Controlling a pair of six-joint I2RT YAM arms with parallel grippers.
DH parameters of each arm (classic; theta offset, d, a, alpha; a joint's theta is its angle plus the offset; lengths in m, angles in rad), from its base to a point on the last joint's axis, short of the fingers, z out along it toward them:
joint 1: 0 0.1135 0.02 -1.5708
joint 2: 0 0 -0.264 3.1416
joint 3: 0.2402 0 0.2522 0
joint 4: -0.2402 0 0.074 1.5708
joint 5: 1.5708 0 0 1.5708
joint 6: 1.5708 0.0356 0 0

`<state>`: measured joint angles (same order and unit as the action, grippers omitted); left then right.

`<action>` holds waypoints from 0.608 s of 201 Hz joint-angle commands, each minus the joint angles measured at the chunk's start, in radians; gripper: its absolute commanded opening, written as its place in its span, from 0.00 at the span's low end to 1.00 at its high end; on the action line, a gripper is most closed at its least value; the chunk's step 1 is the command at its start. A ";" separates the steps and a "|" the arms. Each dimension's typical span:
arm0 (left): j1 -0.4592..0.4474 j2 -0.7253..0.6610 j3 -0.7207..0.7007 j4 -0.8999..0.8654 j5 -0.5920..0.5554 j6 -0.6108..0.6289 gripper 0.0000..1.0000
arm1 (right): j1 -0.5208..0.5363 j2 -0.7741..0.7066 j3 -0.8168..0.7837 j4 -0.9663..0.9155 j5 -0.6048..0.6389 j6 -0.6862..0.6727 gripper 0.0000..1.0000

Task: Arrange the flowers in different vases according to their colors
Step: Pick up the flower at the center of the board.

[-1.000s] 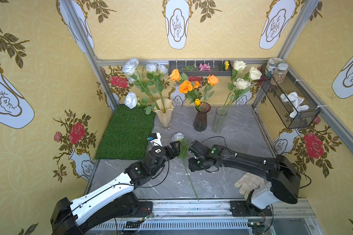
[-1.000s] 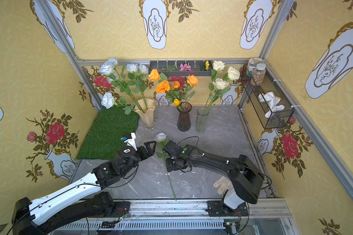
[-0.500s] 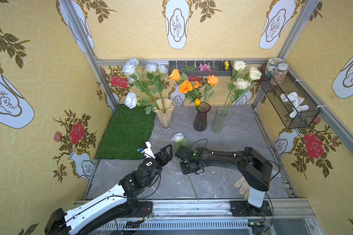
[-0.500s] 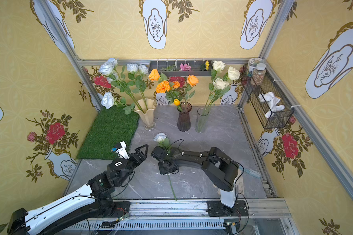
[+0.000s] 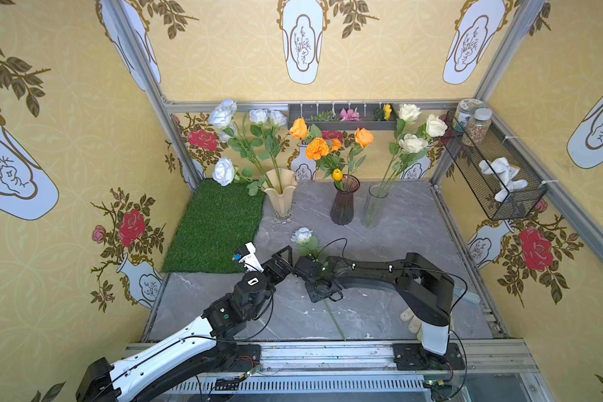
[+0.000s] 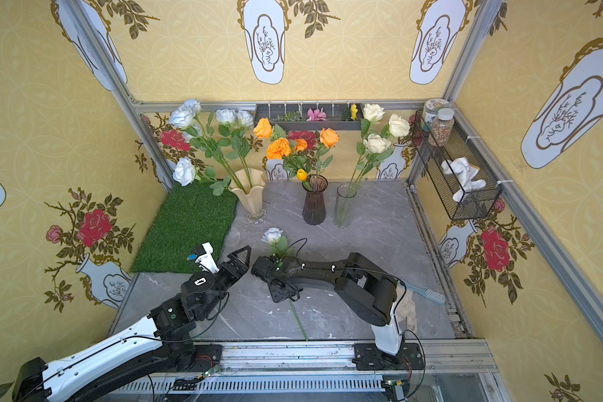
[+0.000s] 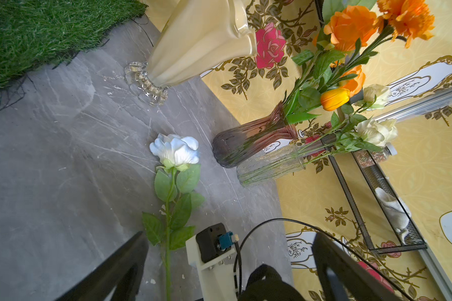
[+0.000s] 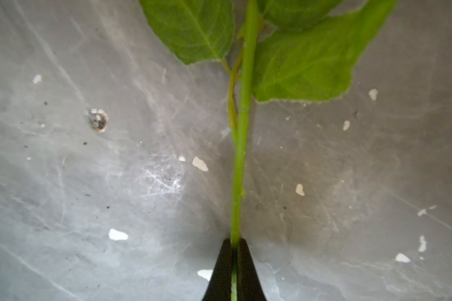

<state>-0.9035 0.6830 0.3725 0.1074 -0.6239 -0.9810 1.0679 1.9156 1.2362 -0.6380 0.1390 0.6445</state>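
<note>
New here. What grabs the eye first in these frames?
The lone pale rose lies on the grey table mid-scene, its stem pinched in the shut right tool, with the left tool open beside it. Along the back wall, three vases hold colour-sorted bunches: pale blue-white roses in the cream vase, orange blooms in the purple vase, cream-white roses in the clear vase.

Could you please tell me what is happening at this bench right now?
The robot is sorting artificial flowers into vases by colour. The right pincer is shut on the stem of a pale blue-white rose that lies on the grey table. The left pincer hovers open beside it, holding nothing. At the back, the cream-amber vase holds pale blue-white roses, the purple vase orange blooms and a yellow tulip, and the clear vase cream-white roses.
</note>
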 commanded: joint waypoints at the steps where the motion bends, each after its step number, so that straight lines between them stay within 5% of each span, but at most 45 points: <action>1: 0.001 0.017 0.015 0.009 0.027 0.001 1.00 | 0.004 -0.051 -0.017 -0.081 -0.005 -0.062 0.00; 64: 0.002 0.139 0.063 0.119 0.240 0.078 1.00 | -0.051 -0.392 -0.070 -0.023 -0.229 -0.179 0.00; 122: -0.070 0.279 0.144 0.200 0.409 0.102 0.85 | -0.089 -0.596 -0.101 -0.007 -0.356 -0.195 0.00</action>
<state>-0.9409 0.9230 0.5007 0.2348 -0.3141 -0.9081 0.9852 1.3739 1.1446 -0.6922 -0.1272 0.4747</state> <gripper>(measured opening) 0.880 0.070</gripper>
